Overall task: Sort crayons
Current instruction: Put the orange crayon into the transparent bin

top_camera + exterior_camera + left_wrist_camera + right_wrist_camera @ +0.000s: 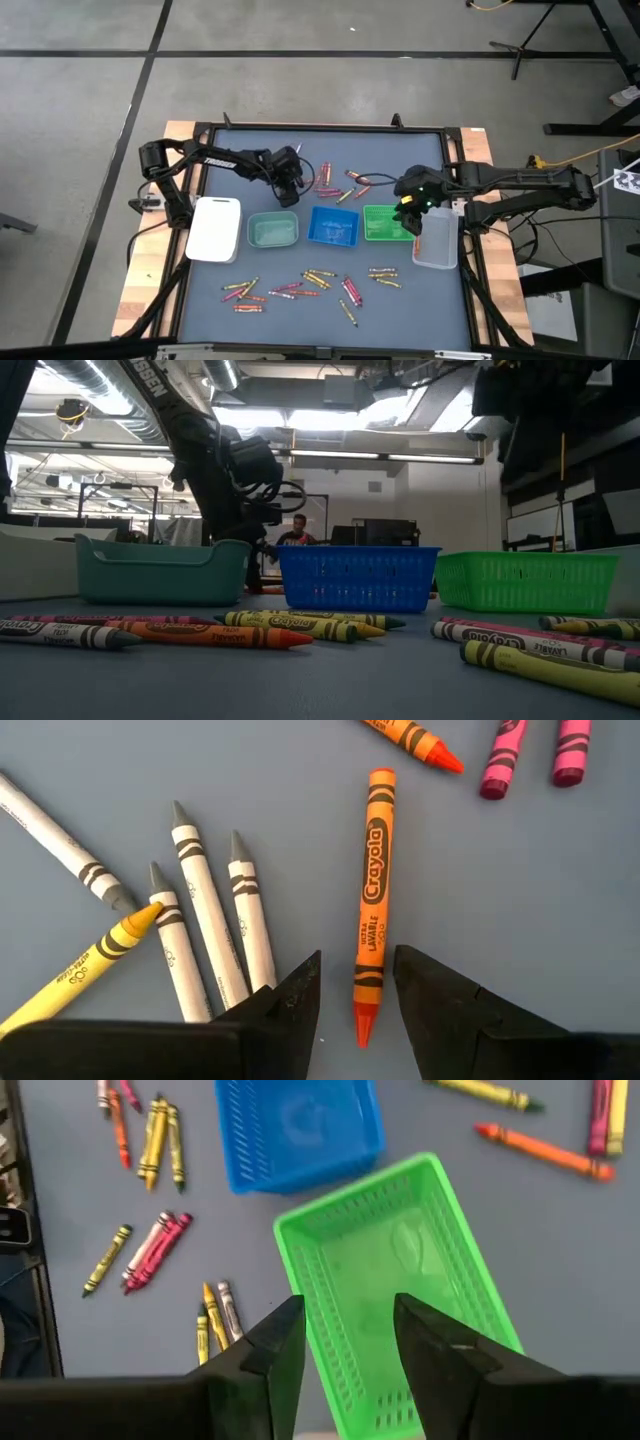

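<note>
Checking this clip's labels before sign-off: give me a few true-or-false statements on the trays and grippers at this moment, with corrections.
1. The left gripper is open, its fingers either side of an orange crayon. True.
2. The green tray already holds several crayons. False: it looks empty in the right wrist view.
3. The right gripper is open above the green tray. True.
4. The blue tray stands at the left end of the row. False: the white tray is there; blue stands between the teal tray and the green tray.
5. Three grey crayons lie beside the orange crayon. True.
</note>
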Tool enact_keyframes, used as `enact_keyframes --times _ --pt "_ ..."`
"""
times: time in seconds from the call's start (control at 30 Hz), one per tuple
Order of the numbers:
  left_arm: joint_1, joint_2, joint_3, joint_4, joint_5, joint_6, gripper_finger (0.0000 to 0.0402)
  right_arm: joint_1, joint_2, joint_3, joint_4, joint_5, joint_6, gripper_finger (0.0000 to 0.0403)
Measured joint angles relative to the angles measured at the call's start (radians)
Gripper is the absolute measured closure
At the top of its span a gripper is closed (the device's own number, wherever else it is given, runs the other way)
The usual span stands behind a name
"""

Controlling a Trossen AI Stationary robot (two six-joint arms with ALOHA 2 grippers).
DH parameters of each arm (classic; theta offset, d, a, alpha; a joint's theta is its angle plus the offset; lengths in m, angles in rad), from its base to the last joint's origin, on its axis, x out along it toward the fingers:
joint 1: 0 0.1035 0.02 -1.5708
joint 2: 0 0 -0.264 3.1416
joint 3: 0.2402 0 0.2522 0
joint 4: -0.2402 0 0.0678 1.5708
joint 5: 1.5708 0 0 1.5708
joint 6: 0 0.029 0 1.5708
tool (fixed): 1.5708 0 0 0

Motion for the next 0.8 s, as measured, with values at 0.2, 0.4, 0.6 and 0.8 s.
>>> enact_keyframes --times 0.2,0.4,0.6,0.8 --pt "0.0 0.0 0.0 -0.002 0.002 0.0 0.0306 0.0 0.002 0.0 0.086 0.0 -0.061 0.0248" --pt "-0.001 0.0 0.0 -0.004 0.007 -0.003 0.0362 0.0 0.002 0.0 0.142 0.015 -0.08 0.0248" --pt "0.0 -0.002 0.0 -0.005 0.016 -0.006 0.0397 0.0 0.002 0.0 0.144 0.015 -0.08 0.0248" --pt "0.0 -0.002 0.0 -0.005 0.016 -0.006 0.0394 0.0 0.002 0.0 0.144 0.058 -0.081 0.0249"
